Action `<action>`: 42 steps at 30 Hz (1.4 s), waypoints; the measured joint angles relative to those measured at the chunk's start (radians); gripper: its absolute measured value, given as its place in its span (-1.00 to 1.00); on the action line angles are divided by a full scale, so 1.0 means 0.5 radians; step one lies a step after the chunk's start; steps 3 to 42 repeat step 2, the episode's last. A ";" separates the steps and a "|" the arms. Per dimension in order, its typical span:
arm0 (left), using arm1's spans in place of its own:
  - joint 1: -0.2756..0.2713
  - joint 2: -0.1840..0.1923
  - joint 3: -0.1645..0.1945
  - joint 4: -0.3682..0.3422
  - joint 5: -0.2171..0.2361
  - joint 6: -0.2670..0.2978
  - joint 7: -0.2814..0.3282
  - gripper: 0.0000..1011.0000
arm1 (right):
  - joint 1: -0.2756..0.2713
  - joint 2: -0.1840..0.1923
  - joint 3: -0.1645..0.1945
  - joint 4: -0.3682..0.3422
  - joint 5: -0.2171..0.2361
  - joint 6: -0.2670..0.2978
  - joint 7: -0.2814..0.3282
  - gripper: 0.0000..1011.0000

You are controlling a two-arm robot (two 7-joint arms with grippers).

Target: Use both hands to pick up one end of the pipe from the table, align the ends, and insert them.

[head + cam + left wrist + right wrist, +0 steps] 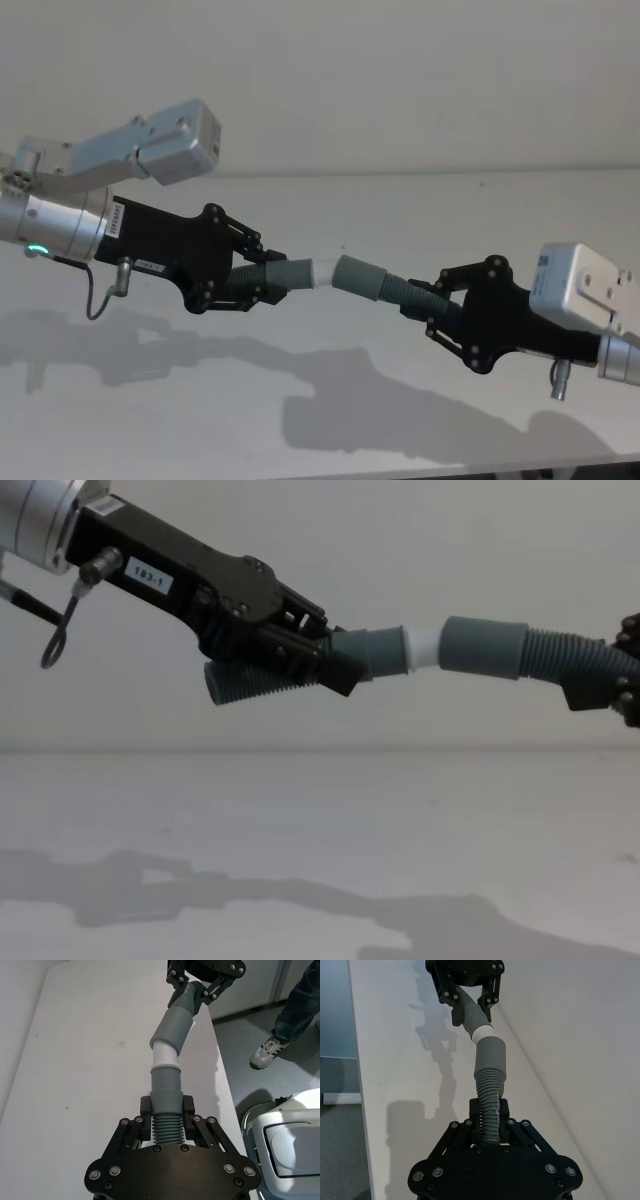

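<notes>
Two robot arms hold a pair of ribbed hose pieces in the air above the white table [330, 400], their ends brought together for joining. The left gripper [262, 283], fingers closed tight on the rear part of the smooth grey collar, carries the plug piece [165, 1105]; its white tip [422, 648] points across to the other arm. The right gripper [425, 303], clamped on corrugated hose, presents the socket piece [385, 283] with its wider grey socket cuff [485, 647] turned to meet the tip.

Both grips sit well back from the mating ends, which appears meant to leave the tip and cuff free to slide together. Both pieces ride clear of the table, with their shadows lying on the surface toward its near edge.

In the wrist views the white tip sits at the cuff's mouth and seems to have just entered it, though how deep it goes cannot be told. The two pieces meet at a slight angle, not in a straight line, so the insertion looks begun but unfinished. Most of the white tip remains bare between collar and cuff, and the cuff holds nothing else that can be seen.
</notes>
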 joint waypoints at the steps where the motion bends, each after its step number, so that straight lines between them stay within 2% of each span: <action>1: 0.000 0.000 0.000 0.000 0.000 0.000 0.000 -0.36 | 0.000 0.000 0.000 0.000 0.000 0.000 0.000 -0.66; 42: 0.000 0.000 0.000 0.000 0.000 0.000 0.000 -0.36 | 0.000 0.000 0.000 0.000 0.000 0.000 0.000 -0.66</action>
